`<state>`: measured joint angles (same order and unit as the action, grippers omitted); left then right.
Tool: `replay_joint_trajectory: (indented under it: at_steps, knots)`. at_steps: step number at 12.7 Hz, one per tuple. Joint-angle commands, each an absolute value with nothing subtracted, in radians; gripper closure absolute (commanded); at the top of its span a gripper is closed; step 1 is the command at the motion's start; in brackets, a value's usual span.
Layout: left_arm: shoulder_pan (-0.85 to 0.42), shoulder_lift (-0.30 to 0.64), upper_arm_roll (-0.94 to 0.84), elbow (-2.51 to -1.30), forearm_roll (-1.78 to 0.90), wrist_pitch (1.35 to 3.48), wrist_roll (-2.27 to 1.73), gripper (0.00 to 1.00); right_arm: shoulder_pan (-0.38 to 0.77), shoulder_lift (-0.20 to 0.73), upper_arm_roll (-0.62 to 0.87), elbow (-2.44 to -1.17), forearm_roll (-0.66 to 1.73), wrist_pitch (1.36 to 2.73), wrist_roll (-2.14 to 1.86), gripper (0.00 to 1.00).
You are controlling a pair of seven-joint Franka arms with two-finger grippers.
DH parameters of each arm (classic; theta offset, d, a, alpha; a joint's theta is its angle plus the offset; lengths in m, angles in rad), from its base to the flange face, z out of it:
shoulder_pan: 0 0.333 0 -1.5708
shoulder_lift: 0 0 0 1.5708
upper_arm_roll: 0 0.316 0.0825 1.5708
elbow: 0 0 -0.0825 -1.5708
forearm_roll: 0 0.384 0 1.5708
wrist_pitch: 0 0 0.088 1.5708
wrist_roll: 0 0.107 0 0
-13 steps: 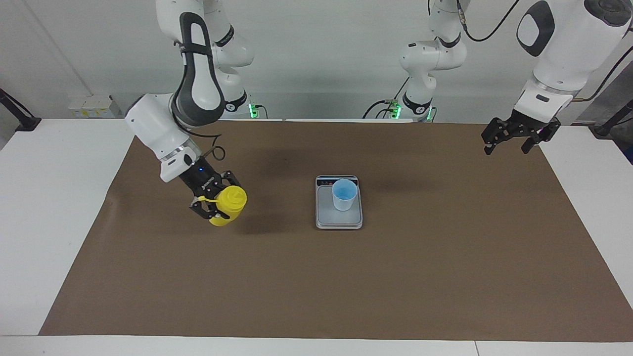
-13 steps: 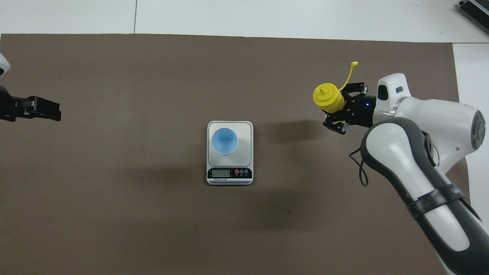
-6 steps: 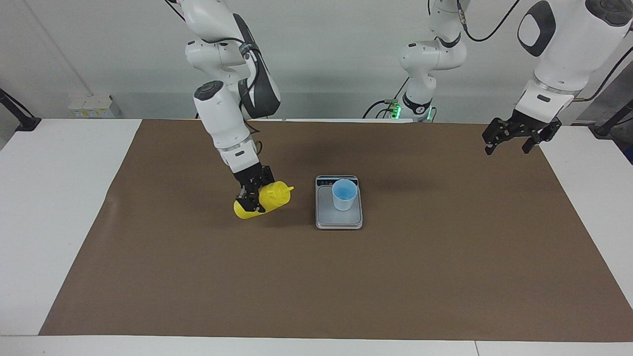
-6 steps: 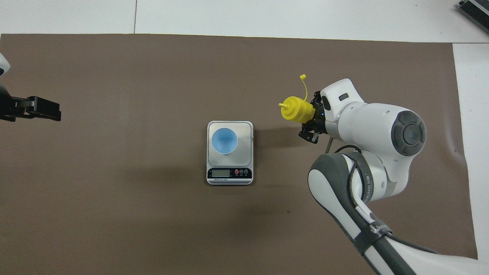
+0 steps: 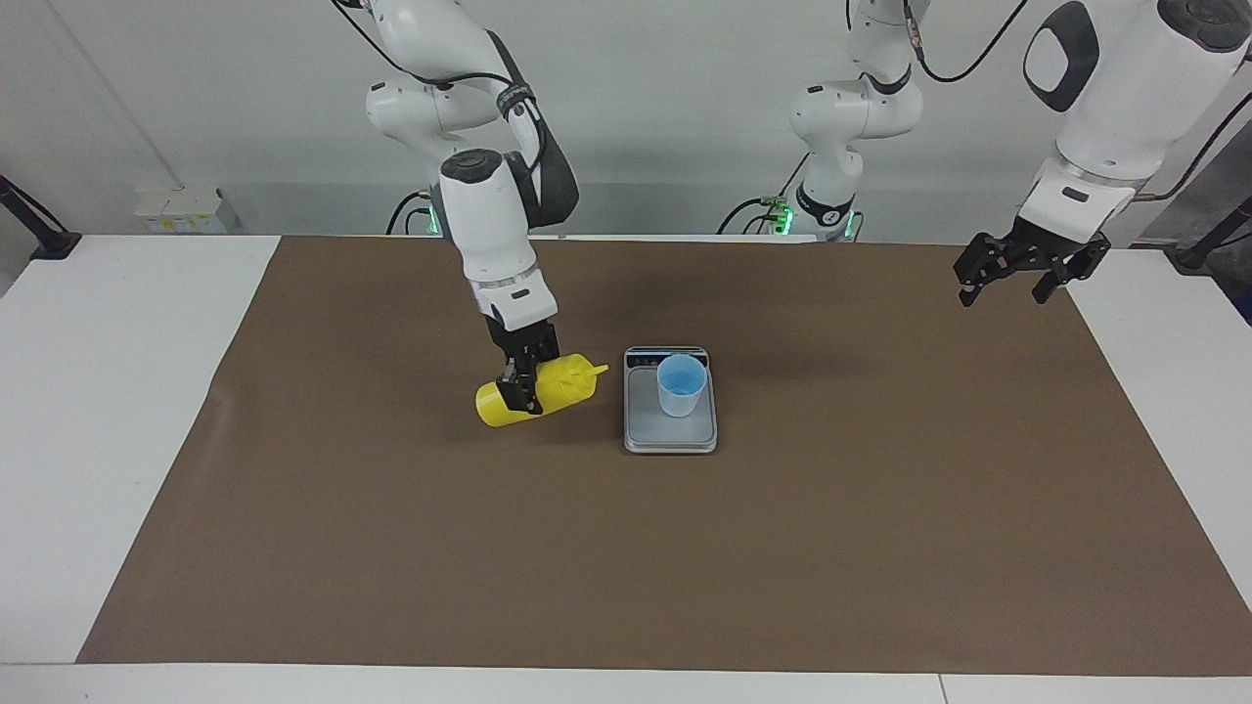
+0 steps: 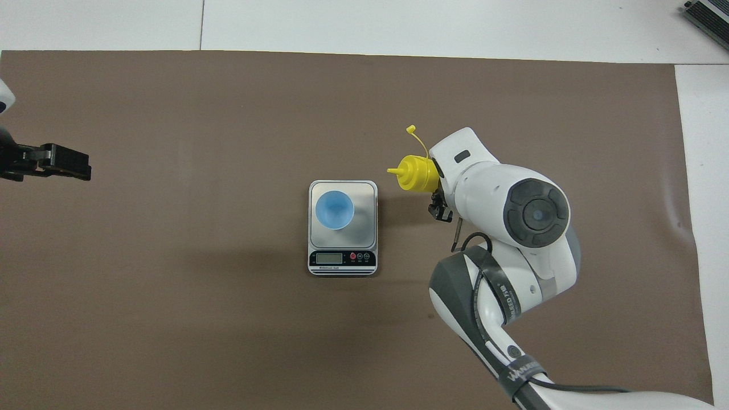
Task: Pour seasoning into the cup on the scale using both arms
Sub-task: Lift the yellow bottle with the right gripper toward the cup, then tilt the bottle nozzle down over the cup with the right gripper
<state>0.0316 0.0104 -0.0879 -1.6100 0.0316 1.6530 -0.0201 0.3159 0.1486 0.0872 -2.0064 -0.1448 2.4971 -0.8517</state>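
My right gripper (image 5: 525, 384) is shut on the yellow seasoning bottle (image 5: 543, 389), which hangs tipped almost level beside the scale (image 5: 670, 430), its nozzle toward the cup. In the overhead view the bottle (image 6: 414, 173) shows its nozzle and cap strap past the right arm's wrist, which hides the rest. The light blue cup (image 5: 681, 383) stands upright on the scale's grey plate (image 6: 364, 219), at the side farther from the display; from above the cup (image 6: 334, 209) shows nothing inside. My left gripper (image 5: 1010, 278) waits open in the air over the mat's edge at the left arm's end, also in the overhead view (image 6: 54, 163).
A brown mat (image 5: 626, 548) covers most of the white table (image 5: 108, 411). The right arm's elbow and forearm (image 6: 512, 228) rise over the mat beside the scale.
The right arm has carried the bottle toward the scale and tipped it from upright to nearly level, nozzle toward the cup. The left arm has not moved.
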Motion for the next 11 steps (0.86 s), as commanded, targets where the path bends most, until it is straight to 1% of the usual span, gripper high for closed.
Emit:
replay_joint_trajectory:
  at_steps: [1, 4, 6, 8, 11]
  knots:
    - [0.038, 0.008, -0.094, -1.609, 0.037, 1.640, -0.029, 0.00, 0.357, 0.169, 0.087, -1.962, -0.276, 2.454, -0.744, 0.82]
    - [0.038, 0.008, -0.094, -1.609, 0.037, 1.640, -0.029, 0.00, 0.403, 0.189, 0.089, -1.944, -0.386, 2.407, -0.681, 0.82]
    - [0.038, 0.008, -0.094, -1.609, 0.037, 1.640, -0.029, 0.00, 0.411, 0.196, 0.089, -1.939, -0.431, 2.398, -0.675, 0.83]
    - [0.038, 0.008, -0.094, -1.609, 0.037, 1.640, -0.029, 0.00, 0.443, 0.198, 0.087, -1.942, -0.510, 2.393, -0.622, 0.84]
    - [0.038, 0.008, -0.094, -1.609, 0.037, 1.640, -0.029, 0.00, 0.443, 0.198, 0.087, -1.944, -0.561, 2.381, -0.603, 0.84]
